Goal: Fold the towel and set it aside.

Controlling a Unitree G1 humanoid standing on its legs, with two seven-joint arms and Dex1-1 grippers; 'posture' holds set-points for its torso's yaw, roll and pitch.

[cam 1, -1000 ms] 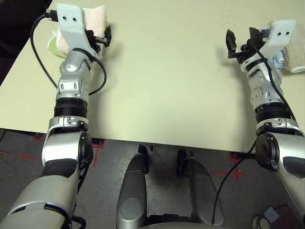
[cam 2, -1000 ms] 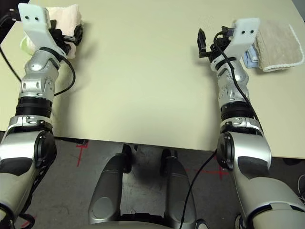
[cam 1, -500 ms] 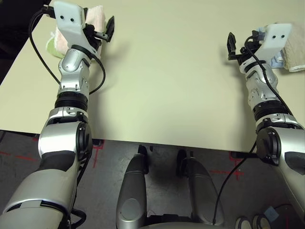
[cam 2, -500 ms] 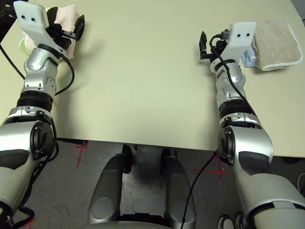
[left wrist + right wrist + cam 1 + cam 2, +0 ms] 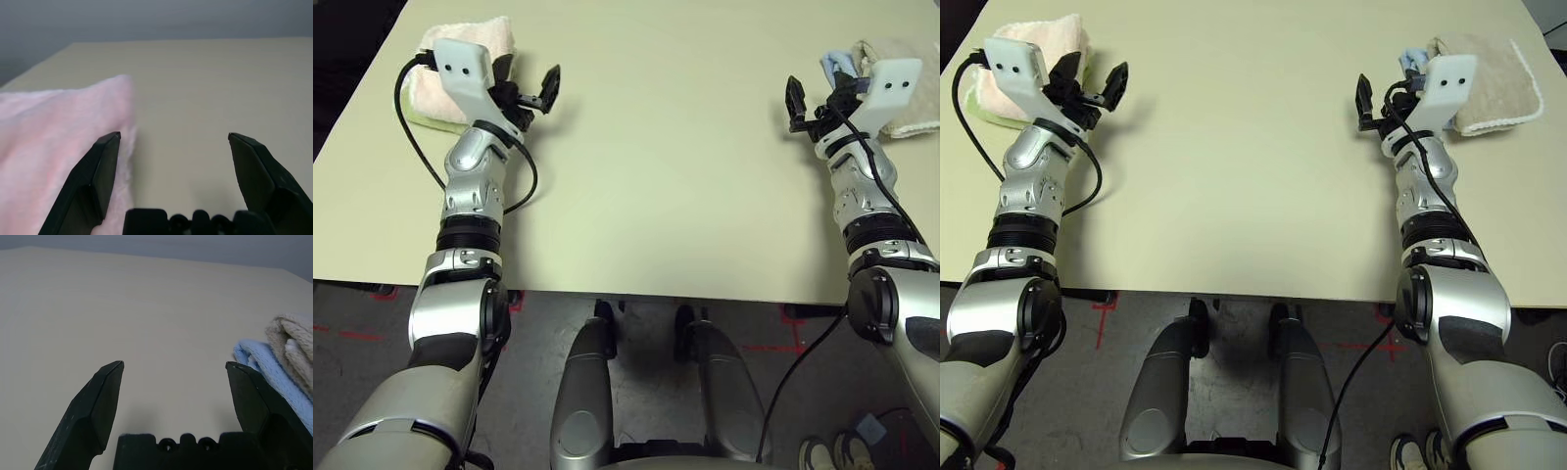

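Two silver arms reach over the pale table (image 5: 656,176), one along each side edge. Folded and pink, the towel (image 5: 1033,61) lies at the far left corner atop a light green towel (image 5: 974,96). At the far right corner lies a beige towel (image 5: 1498,83) over a light blue one (image 5: 266,369). Left gripper (image 5: 173,147) hovers beside the pink towel, jaws wide, holding nothing. Right gripper (image 5: 173,377) hangs beside the blue towel, jaws wide too.

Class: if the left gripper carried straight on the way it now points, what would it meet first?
Probably nothing: the left gripper, open, faces bare table. The pink towel lies beside one finger, off that line.
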